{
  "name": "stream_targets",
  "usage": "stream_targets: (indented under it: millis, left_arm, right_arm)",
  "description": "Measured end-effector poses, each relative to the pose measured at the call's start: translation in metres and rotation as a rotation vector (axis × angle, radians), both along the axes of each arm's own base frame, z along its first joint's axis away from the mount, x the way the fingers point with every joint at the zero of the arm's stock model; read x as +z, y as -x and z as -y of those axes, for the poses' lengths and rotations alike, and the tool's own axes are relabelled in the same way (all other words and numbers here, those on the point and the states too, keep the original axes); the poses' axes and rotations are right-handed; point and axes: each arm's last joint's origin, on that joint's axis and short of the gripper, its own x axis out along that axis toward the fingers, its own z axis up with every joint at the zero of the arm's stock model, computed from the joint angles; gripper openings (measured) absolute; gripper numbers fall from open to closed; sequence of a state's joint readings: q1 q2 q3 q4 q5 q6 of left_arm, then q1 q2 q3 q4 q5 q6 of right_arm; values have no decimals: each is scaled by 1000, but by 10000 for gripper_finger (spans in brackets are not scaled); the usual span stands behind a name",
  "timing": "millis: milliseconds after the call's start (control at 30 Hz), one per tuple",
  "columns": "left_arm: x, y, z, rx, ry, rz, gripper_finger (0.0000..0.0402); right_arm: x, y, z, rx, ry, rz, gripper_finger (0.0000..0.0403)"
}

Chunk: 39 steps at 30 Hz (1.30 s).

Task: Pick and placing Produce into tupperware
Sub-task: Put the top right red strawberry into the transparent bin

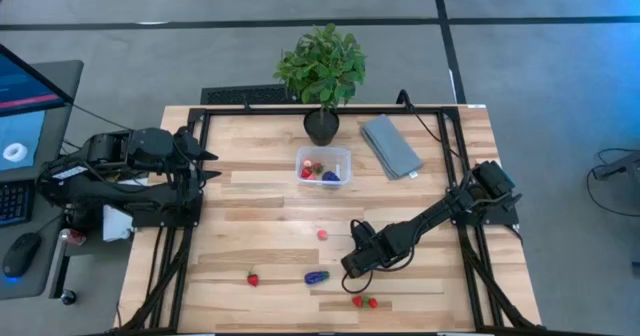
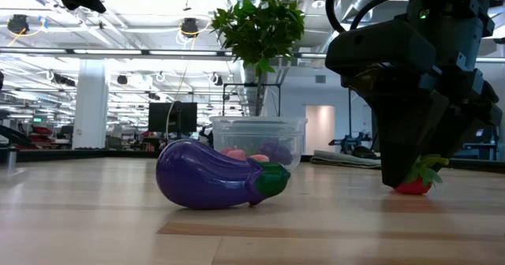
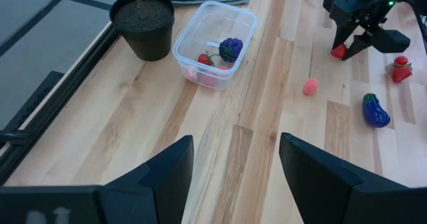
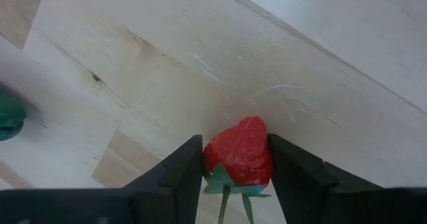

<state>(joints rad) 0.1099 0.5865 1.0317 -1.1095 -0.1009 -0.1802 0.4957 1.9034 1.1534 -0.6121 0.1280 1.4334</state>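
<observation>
My right gripper (image 1: 350,269) stands low over the table's near middle, shut on a red toy strawberry (image 4: 239,151) with a green top. The clear tupperware (image 1: 323,166) sits at the table's centre in front of the plant pot, with red, pink and dark purple pieces inside. Loose produce lies on the wood: a pink round piece (image 1: 323,234), a purple eggplant (image 1: 316,276), one strawberry (image 1: 253,278) and two strawberries (image 1: 365,302) near the front edge. My left gripper (image 3: 233,164) waits open above the table's left edge, touching nothing. My right gripper pinches the strawberry's two red sides (image 4: 212,154) between its two fingers (image 4: 180,167). The fingers come from above, pointing steeply down. In the low view the strawberry (image 2: 414,186) sits at the fingertips with its underside on the table top, its green leaves to one side.
A leafy plant in a black pot (image 1: 322,126) stands at the far edge behind the tupperware. A folded grey cloth (image 1: 390,144) lies to the right of it. The eggplant (image 2: 217,174) lies just left of my right gripper. Bare wood lies between the gripper and the tupperware.
</observation>
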Motion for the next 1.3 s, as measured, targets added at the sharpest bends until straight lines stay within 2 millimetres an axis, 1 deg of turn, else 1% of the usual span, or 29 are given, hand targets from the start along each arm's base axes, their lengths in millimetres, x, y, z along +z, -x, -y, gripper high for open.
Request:
stream_targets:
  millis: [300,567,867,1100,1300]
  left_arm:
    - [0,0,0,0,0,0,213]
    - [0,0,0,0,0,0,213]
    - [0,0,0,-8,6,0,213]
    - [0,0,0,-8,7,1,213]
    - [0,0,0,-8,7,1,213]
  right_arm:
    - [0,0,0,0,0,0,176]
    - [0,0,0,0,-1,0,187]
    - [0,0,0,0,-1,0,177]
    - [0,0,0,1,-1,0,190]
    - [0,0,0,1,-1,0,180]
